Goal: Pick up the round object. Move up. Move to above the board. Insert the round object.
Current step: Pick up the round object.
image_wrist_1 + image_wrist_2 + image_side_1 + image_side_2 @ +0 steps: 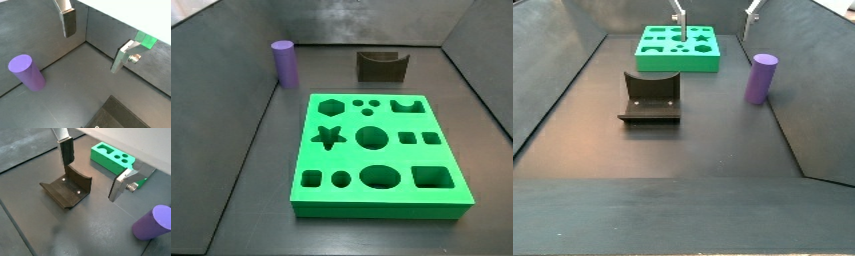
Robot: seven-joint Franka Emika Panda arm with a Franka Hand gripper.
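The round object is a smooth purple cylinder peg (285,62) standing upright on the dark floor near a side wall. It shows in both side views (762,78) and both wrist views (27,72) (153,223). The bright green board (378,150) with its shaped holes lies flat on the floor, also seen in the other side view (679,48) and a wrist view (113,159). My gripper (95,42) (93,170) is open and empty, high above the floor, between the peg and the dark fixture. Only its fingertips (679,15) show in a side view. Nothing is between the fingers.
The dark fixture (651,98) stands on the floor apart from the peg, also seen in the other side view (381,66) and in both wrist views (67,190) (123,117). Grey walls enclose the floor on all sides.
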